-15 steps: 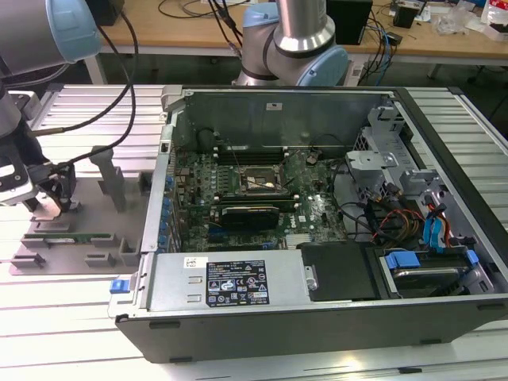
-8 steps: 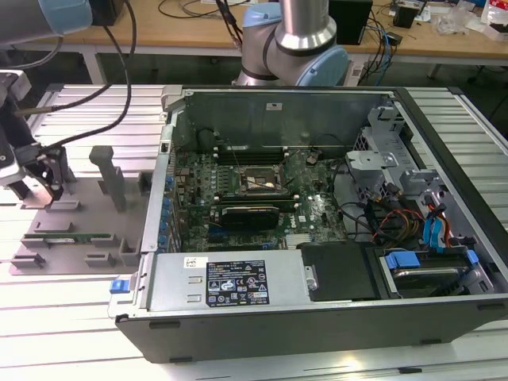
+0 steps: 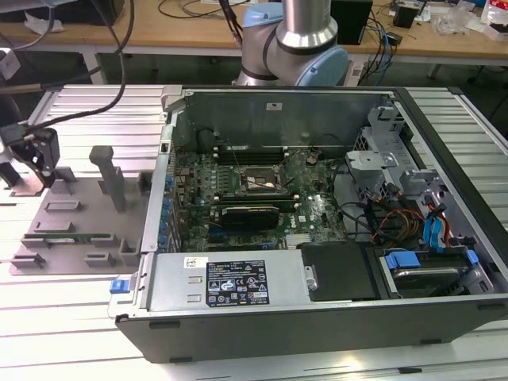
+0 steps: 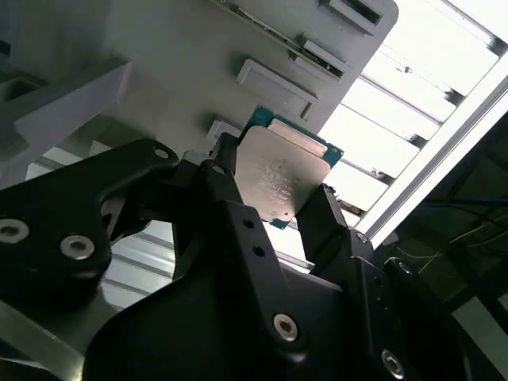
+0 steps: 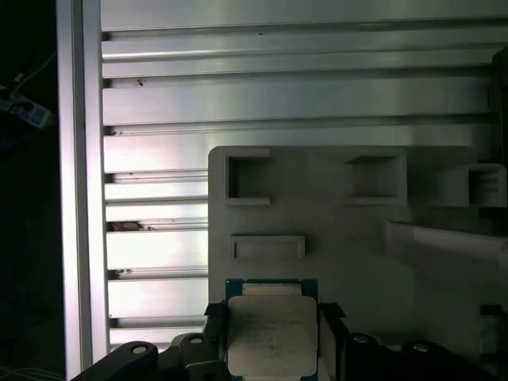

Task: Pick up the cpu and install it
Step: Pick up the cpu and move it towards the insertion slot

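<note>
Gripper: the black gripper (image 3: 36, 163) hangs over the far corner of the grey tray (image 3: 75, 210), on the exterior view's left of the table.
Jaws: closed in on the cpu, one finger (image 4: 230, 198) against each of two opposite edges.
Cpu: the cpu (image 4: 282, 171) sits between the fingers with its silvery metal top facing the cameras and a thin green rim showing along the edge. In the first wrist view it (image 5: 272, 333) lies over the tray near one of the tray's edges, just beside a low rectangular ridge. It is lifted clear of the tray.
Tray: it rests on the slatted aluminium table (image 3: 87, 317) near the edge at the exterior view's left, with raised blocks and posts on it.
Memory stick: a long narrow green stick (image 3: 75, 236) lies along the tray's near edge, well apart from the gripper.
Computer case: the open case (image 3: 317, 317) lies in the middle of the table, just beside the tray.
Socket: the square socket frame (image 3: 262, 181) sits on the green board inside the case, well apart from the cpu.
Arm: its grey and blue base (image 3: 294, 40) stands behind the far edge of the case.
</note>
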Robot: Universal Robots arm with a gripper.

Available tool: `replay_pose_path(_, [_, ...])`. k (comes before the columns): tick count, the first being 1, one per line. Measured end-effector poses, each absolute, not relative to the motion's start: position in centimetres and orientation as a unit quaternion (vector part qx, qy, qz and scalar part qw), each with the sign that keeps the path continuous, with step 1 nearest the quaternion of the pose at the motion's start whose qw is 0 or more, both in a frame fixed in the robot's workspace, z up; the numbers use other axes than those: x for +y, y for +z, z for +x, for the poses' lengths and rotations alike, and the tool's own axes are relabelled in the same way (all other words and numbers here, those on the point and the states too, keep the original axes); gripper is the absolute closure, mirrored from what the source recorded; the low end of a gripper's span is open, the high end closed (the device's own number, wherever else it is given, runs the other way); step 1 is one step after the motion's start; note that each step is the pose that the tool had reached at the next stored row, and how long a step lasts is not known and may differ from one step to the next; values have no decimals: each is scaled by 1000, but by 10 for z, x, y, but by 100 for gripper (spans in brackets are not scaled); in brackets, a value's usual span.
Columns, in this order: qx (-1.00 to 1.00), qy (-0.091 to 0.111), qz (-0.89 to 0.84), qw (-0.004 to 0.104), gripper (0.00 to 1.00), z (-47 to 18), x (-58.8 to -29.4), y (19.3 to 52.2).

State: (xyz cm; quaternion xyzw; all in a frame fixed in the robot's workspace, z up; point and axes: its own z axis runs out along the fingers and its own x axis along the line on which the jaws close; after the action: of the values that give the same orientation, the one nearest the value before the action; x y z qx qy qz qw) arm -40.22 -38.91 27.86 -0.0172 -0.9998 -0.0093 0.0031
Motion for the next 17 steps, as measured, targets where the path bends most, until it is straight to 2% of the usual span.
replay_pose_path(17, [-1000, -9, -17, 3, 45, -402, -389, 342])
